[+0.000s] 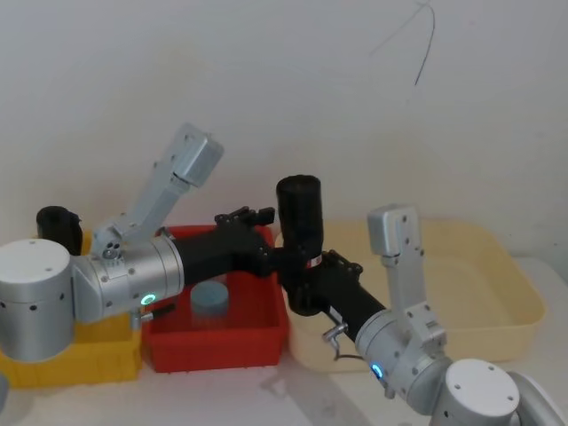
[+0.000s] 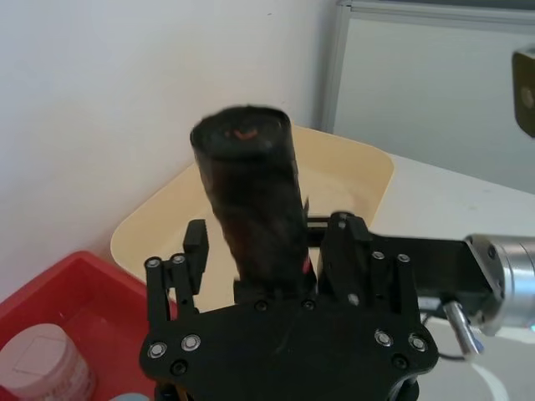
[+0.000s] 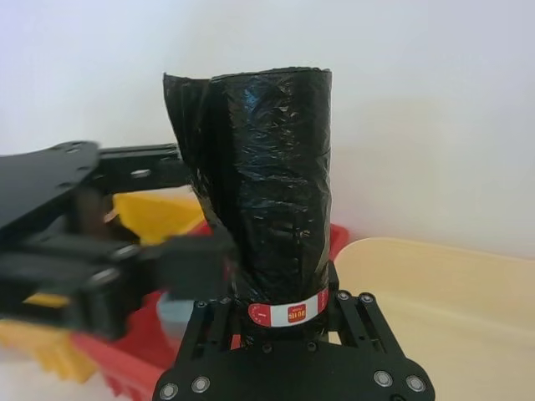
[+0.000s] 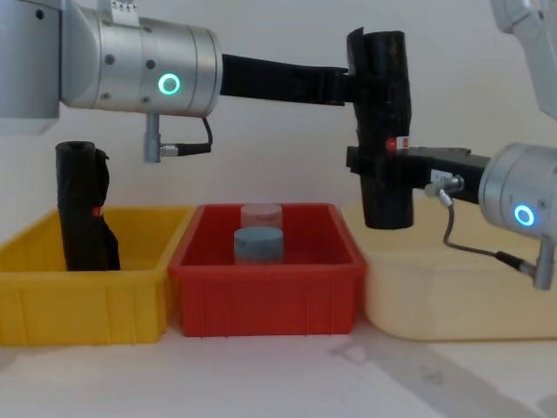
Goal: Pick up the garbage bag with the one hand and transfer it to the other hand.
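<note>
Head view: the garbage bag (image 1: pixel 300 213) stands upright in mid-air at centre frame, above the gap between the red bin (image 1: pixel 213 344) and the cream tray (image 1: pixel 497 266). The left gripper (image 1: pixel 273 240) reaches in from the left, right up against the roll. The right gripper (image 1: pixel 306 288) comes up from the lower right and meets the roll's lower end. A blue container (image 1: pixel 211 299) sits in the red bin. At far left, a second black roll (image 1: pixel 58 226) stands in the yellow bin (image 1: pixel 71 364).

Left wrist view: the roll (image 2: pixel 251 200) rises from the middle of the left gripper; whether that gripper is clamping or loose, I cannot tell. The right arm (image 2: pixel 501 280) enters from the right edge.

Right wrist view: clear here, the right gripper (image 3: pixel 280 334) is clamped on the roll's base, just under the red-and-white sticker (image 3: pixel 288 313). The left gripper sits blurred at middle left, beside the roll.

Chest view: the roll (image 4: pixel 380 122) hangs upright at upper centre-right, high above the desk (image 4: pixel 278 374). The left gripper meets its upper part from the left and the right gripper holds it lower down from the right. The green ring light (image 4: pixel 168 84) glows upper left, the blue one (image 4: pixel 523 215) at right.
</note>
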